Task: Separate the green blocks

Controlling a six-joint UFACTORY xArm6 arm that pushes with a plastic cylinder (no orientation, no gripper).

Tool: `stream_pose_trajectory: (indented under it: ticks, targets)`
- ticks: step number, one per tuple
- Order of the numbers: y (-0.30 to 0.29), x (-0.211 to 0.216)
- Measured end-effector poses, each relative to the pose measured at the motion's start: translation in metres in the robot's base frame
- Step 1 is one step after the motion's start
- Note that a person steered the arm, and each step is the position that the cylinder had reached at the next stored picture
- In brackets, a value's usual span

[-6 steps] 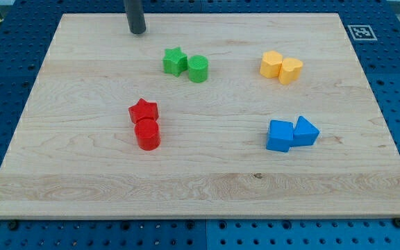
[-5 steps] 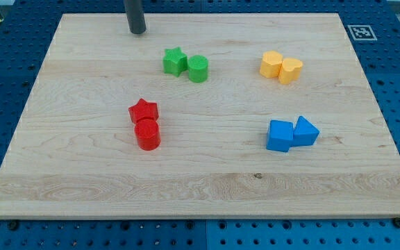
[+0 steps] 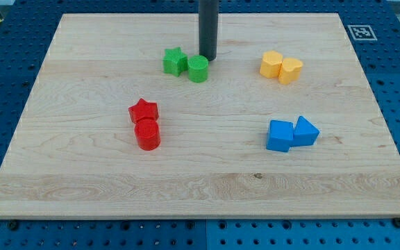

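With no claw to open or hold, my tip (image 3: pixel 207 58) just upper right of the green cylinder (image 3: pixel 198 69) risks shoving it and the touching green star (image 3: pixel 175 61) along together.

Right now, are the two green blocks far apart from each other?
No, the green star and the green cylinder sit right beside each other, with my tip just at the cylinder's upper right.

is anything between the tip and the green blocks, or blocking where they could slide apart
Nothing visible. My tip sits just above-right of the green cylinder, which touches the green star. The board around the pair is bare; the yellow blocks lie well right.
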State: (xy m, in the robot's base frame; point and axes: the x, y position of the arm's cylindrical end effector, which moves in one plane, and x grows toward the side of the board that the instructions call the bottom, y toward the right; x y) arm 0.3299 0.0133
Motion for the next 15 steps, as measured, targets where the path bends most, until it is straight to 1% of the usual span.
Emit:
stream_pose_trajectory:
  ticks: [2, 3, 4, 5, 6, 8, 10, 13, 15]
  targets:
    - [-0.003, 0.041]
    - [-0.004, 0.043]
    - [-0.013, 0.017]
    - [-0.047, -0.006]
    - [-0.053, -0.006]
    - [-0.021, 0.041]
    - [-0.029, 0.041]
    - [-0.059, 0.024]
    - [-0.060, 0.027]
